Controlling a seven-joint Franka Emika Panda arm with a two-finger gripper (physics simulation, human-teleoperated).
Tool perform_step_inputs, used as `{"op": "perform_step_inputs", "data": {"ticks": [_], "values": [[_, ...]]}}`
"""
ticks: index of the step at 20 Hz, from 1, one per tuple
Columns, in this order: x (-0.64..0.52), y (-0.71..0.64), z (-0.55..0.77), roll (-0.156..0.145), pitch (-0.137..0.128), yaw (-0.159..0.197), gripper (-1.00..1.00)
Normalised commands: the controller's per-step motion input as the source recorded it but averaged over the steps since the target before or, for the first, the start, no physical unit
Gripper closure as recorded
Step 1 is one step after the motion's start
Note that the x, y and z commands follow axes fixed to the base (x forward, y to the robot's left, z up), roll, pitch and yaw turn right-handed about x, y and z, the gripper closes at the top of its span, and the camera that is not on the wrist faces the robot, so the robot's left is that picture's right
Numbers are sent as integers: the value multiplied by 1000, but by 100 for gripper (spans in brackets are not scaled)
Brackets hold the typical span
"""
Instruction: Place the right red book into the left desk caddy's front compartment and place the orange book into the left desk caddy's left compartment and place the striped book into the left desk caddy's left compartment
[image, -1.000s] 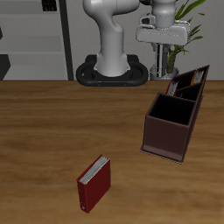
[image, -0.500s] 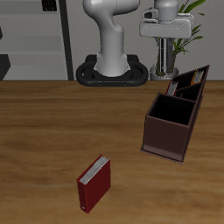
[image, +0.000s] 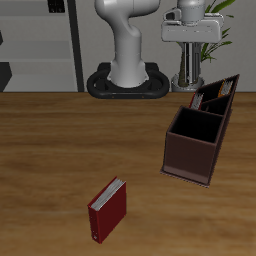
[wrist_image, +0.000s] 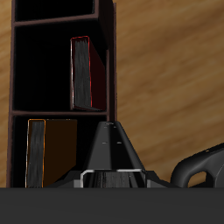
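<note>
The left desk caddy (image: 190, 150) is a dark reddish-brown box near the table's side edge, also filling the wrist view (wrist_image: 105, 52). My gripper (image: 189, 50) hangs high above its far end. In the wrist view the gripper (wrist_image: 109, 129) shows its fingers pressed together with nothing between them. The orange book (wrist_image: 59, 150) stands in the compartment just below the gripper. A book with red edges (wrist_image: 84, 74) stands upright in the compartment beside it; I cannot tell whether it is the right red book. The striped book is hidden.
A red book (image: 107, 210) stands upright near the table's front edge, well away from the caddy. The robot's black base plate (image: 125, 85) stands at the back. A potted plant (image: 205, 40) rises behind the caddy.
My gripper rose a little and shifted slightly sideways above the caddy's far end, then stayed still. The books and the caddy have not moved.
</note>
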Motion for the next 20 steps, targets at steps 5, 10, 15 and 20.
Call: {"op": "perform_step_inputs", "data": {"ticks": [5,10,15,20], "values": [[206,92,-98,15,51,-56,100],[45,237,-91,49,2,5,100],[25,113,-63,22,13,-12,100],[76,65,-117,16,35,-2,100]]}}
